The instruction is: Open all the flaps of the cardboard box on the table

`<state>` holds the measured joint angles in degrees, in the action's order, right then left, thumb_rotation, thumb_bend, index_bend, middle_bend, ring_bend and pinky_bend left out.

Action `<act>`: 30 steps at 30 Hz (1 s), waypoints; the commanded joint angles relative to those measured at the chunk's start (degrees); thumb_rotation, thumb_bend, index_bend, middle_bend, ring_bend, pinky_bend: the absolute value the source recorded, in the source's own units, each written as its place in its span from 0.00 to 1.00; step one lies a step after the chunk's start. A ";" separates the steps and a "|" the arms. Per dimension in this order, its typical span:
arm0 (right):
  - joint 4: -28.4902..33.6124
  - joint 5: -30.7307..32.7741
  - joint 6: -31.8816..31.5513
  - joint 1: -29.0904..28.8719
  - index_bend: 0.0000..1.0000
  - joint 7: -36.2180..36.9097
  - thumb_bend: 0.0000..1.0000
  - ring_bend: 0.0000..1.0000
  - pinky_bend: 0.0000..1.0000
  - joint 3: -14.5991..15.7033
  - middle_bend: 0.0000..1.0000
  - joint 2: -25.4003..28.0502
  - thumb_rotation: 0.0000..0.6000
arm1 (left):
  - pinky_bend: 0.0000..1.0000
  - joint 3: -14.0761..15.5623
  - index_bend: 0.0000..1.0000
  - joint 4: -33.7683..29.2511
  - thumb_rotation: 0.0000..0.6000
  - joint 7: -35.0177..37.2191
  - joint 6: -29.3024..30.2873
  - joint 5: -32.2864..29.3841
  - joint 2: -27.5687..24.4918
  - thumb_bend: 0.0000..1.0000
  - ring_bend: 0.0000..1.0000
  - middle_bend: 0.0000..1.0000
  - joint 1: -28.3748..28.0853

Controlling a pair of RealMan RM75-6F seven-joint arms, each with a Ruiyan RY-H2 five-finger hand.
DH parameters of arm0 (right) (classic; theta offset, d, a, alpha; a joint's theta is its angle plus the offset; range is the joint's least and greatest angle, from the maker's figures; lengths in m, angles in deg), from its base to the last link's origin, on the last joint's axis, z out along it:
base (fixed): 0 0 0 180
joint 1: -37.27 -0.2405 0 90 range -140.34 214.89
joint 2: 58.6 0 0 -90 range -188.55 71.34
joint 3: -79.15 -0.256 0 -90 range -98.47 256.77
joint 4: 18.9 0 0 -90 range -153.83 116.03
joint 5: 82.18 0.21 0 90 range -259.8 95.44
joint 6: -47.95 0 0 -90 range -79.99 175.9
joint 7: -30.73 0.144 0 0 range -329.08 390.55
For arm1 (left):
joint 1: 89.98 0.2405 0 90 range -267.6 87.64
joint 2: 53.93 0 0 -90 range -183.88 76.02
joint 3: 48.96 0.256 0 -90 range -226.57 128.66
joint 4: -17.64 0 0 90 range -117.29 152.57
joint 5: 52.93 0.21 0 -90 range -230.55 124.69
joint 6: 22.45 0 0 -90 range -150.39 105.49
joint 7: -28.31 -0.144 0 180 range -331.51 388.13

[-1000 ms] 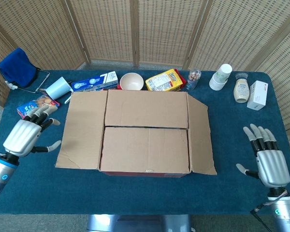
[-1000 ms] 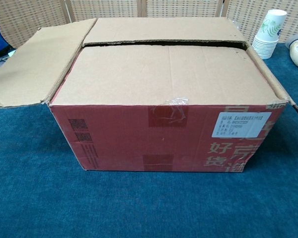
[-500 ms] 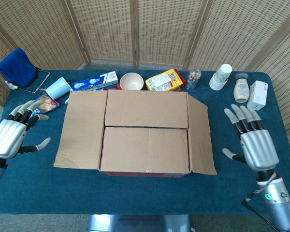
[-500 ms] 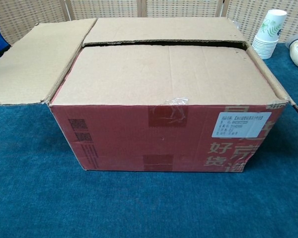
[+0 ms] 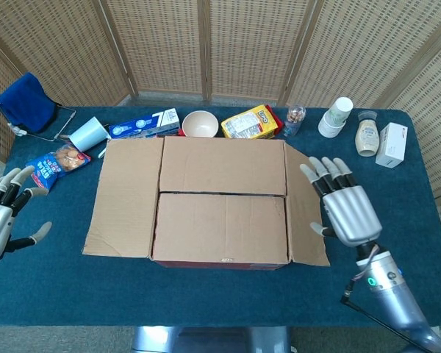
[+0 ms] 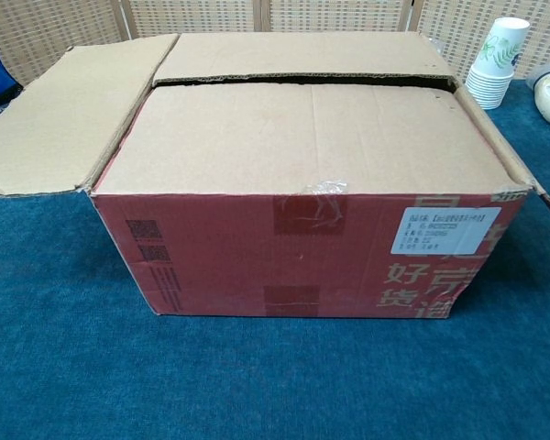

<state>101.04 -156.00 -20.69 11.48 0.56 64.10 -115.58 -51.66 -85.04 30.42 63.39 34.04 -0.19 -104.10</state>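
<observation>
Mid-table sits the cardboard box [image 5: 222, 202], its long axis running left to right, two long flaps lying closed on top. Just beside its right side flap hovers the right hand [image 5: 345, 208], fingers spread and empty; the left hand [image 5: 1, 219], also spread, is well apart.

Two cameras on the robot's own body, one high and one low, both facing the cardboard box [image 5: 222, 200].

The head view looks steeply down from above the near edge, taking in the whole blue bench [image 5: 206, 290] to the wicker screen [image 5: 228, 44] behind. The chest view sits low and close, looking down at a slant on the box's top and red front wall [image 6: 302, 257]. Both share the box top, its spread left flap [image 6: 46, 119] and the stacked paper cups [image 6: 495, 64].
</observation>
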 commanded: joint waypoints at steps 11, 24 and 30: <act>-1.88 9.39 2.96 -7.35 0.00 -7.56 0.10 0.00 0.06 -0.48 0.00 -6.70 1.00 | 0.12 1.17 0.29 5.49 0.89 3.44 4.13 0.64 5.60 0.11 0.07 0.06 4.94; -2.08 13.81 1.01 -10.29 0.00 -10.07 0.11 0.00 0.06 -0.52 0.00 -8.18 1.00 | 0.11 0.10 0.29 7.33 0.89 5.34 3.15 0.69 5.22 0.11 0.06 0.05 5.18; -3.47 16.80 0.71 -12.86 0.00 -12.36 0.12 0.00 0.06 -0.72 0.00 -10.77 1.00 | 0.11 -0.42 0.29 6.45 0.89 6.21 3.29 0.89 4.27 0.11 0.06 0.05 5.39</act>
<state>97.96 -139.60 -19.85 -0.93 -11.35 63.47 -125.89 -52.04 -78.52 36.56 66.65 34.88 4.15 -98.74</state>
